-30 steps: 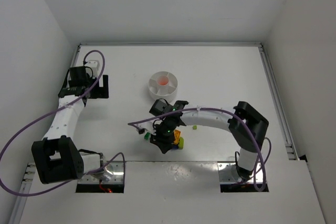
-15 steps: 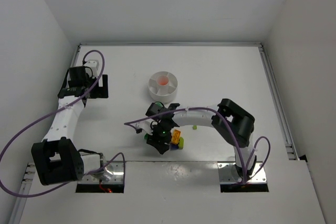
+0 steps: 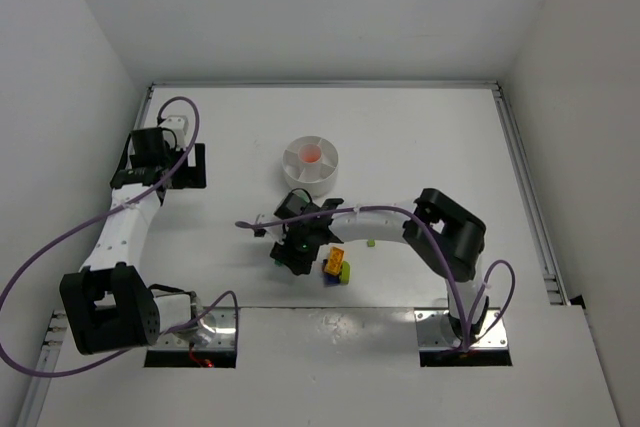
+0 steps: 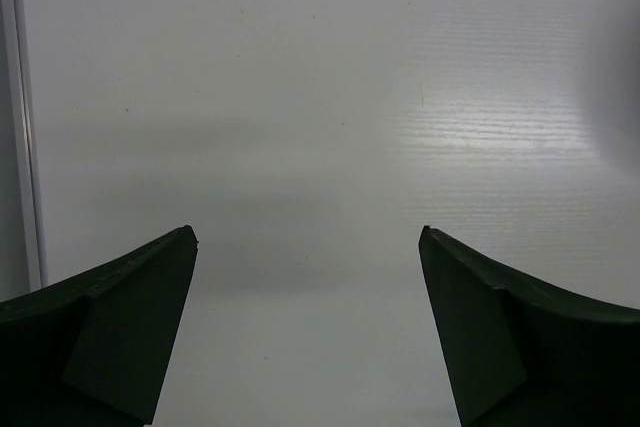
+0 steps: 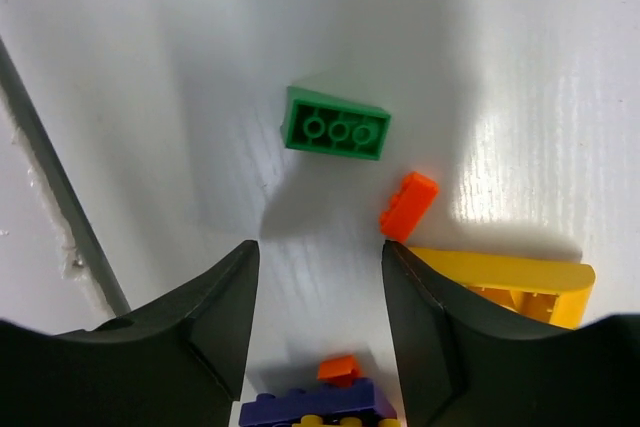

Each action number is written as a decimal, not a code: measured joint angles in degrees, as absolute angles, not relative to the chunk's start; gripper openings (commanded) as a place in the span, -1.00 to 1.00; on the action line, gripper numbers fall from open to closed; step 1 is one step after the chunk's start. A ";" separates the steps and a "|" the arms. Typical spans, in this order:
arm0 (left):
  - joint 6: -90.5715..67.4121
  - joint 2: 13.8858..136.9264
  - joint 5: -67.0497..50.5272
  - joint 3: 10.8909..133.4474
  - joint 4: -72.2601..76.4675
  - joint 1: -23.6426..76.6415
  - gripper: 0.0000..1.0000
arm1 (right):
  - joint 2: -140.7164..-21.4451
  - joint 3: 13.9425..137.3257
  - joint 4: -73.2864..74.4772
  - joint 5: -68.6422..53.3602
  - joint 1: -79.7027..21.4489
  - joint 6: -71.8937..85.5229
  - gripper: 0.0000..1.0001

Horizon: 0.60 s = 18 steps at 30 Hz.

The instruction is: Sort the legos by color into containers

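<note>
My right gripper (image 3: 296,250) hangs open and empty over loose legos near the table's front. In the right wrist view, bare table lies between its fingertips (image 5: 318,247). A green brick (image 5: 335,127) lies ahead of them and a red-orange brick (image 5: 408,205) just off the right fingertip. A yellow-orange piece (image 5: 510,287) lies behind that finger. A dark purple brick (image 5: 320,409) with a small orange bit (image 5: 340,367) sits near the palm. The round white dish (image 3: 311,175) holds a red-orange piece (image 3: 312,155). My left gripper (image 3: 188,165) is open and empty (image 4: 308,232), far left.
A yellow-orange, purple and lime cluster (image 3: 336,266) lies right of my right gripper. A tiny lime bit (image 3: 370,242) lies further right. The table's front edge runs along the left of the right wrist view. The table's front edge is close in front of the legos.
My right gripper has moved left and slightly back, off the yellow-purple cluster, still open. The left arm has not moved.
</note>
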<state>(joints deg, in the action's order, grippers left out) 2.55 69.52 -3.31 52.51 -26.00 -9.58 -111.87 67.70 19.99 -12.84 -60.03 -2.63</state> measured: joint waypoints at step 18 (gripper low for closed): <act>2.55 68.97 -2.50 52.12 -25.56 -9.58 0.99 | -115.09 71.64 18.41 -7.35 -60.03 4.64 -0.17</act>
